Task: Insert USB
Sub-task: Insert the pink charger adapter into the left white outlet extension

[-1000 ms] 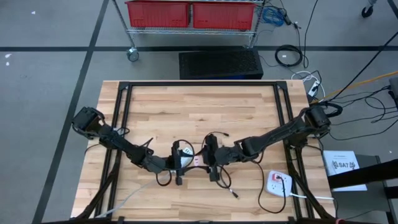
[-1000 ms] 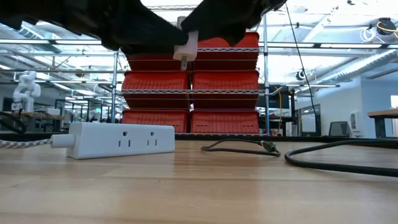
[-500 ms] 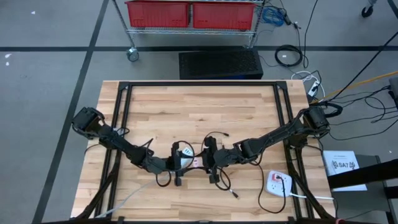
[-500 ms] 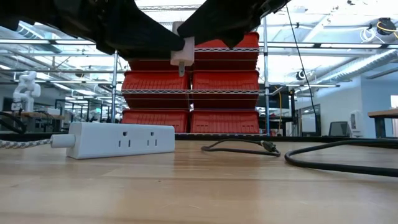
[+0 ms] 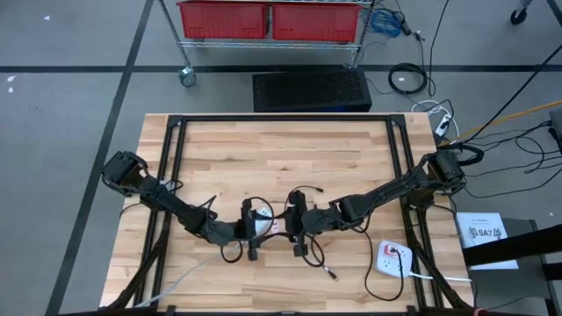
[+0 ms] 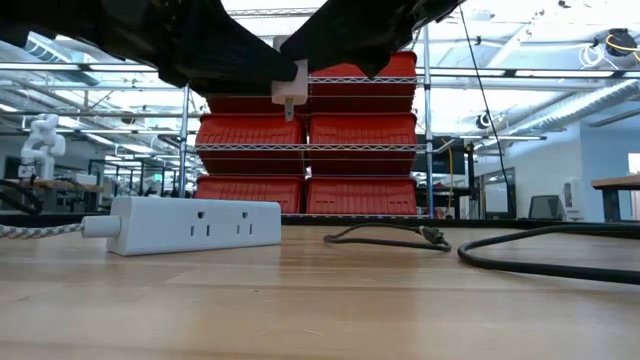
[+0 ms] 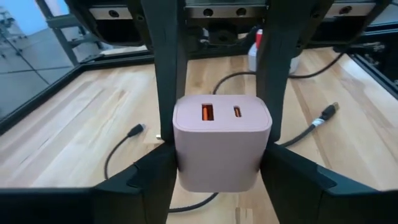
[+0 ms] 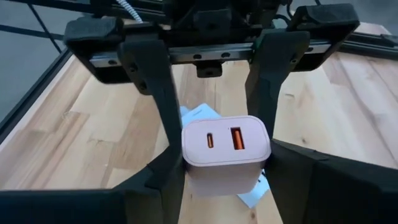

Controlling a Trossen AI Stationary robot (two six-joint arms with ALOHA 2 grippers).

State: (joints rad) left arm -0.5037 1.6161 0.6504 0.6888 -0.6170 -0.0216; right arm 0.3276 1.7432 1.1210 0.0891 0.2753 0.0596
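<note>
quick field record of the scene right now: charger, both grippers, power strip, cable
charger: pale two-port block, ports up, prongs down, held above the table
ports: both empty
right gripper: fingers closed on the charger's sides
left gripper: at the charger too, facing the right gripper
power strip: white, lying on the table
black cable: loose on the table, plug end free

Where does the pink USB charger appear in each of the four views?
High view: charger between both grippers, table centre-front.
Low view: top centre, hanging prongs-down under the dark arms.
Left wrist view: centre, ports up.
Right wrist view: centre.
Shared landmark: its orange USB port.
</note>
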